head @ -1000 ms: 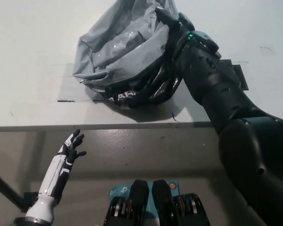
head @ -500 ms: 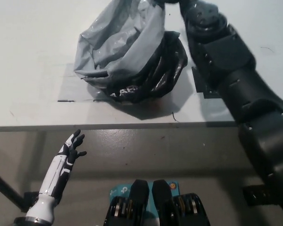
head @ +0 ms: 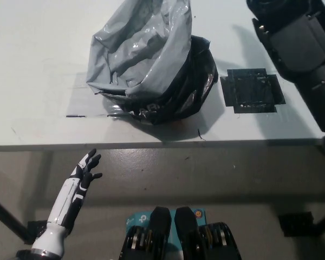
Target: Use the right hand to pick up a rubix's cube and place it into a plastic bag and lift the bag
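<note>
The black right arm (head: 300,54) was seen coming down the right edge of the head view, above the table (head: 32,43), but the right hand itself was cut off by the top of the frame, so it couldn't be told whether it was open, closed, or clamped on anything. The white left hand (head: 85,172) was parked low at the lower left, below the table's front edge, with its fingers (head: 93,158) spread apart and nothing held.

The plastic bag (head: 146,59) was found sitting on the table, left of the black arm, as a crumpled heap: shiny grey on top and to the left, black along its right and lower side, with some white lettering near the bottom that was too creased to be read. Its top ran up out of the frame. The rubix's cube couldn't be spotted anywhere, so its spot can't be told.

Just right of the bag, a patch of black tape (head: 252,90) was stuck flat on the table, and a grey taped rectangle (head: 82,102) was partly covered by the bag's left side.
</note>
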